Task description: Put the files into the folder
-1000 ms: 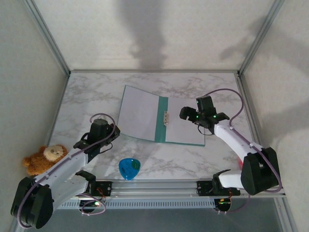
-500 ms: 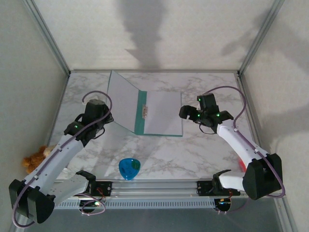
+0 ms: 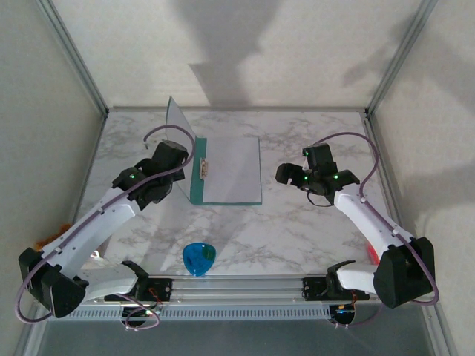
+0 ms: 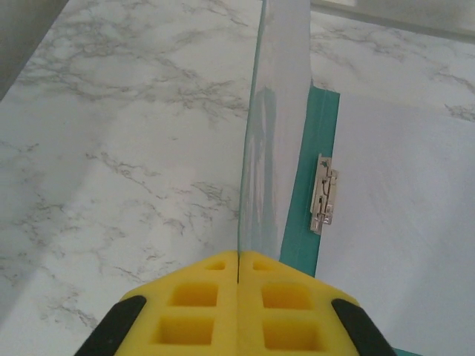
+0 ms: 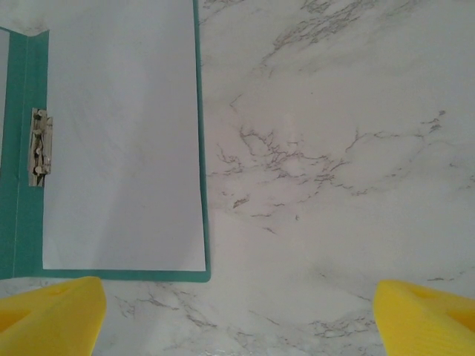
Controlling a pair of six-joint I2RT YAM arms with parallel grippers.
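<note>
The left jaws are pinching the teal folder's [image 4: 274,148] pale cover upright; white files [image 4: 401,222] are lying just right of them. The right jaws are spreading wide.

You have bare table [image 3: 312,230] between the folder [image 5: 16,222] and the wide-open right end effector [image 3: 286,175], and more in front, down to the blue cup [image 3: 199,258]. The cover [image 4: 274,133] stands upright along the folder's left side, pinched in the left end effector [image 4: 237,271], walling off that side. The paper [image 5: 122,141] lies flat, reachable from above and the right.
</note>
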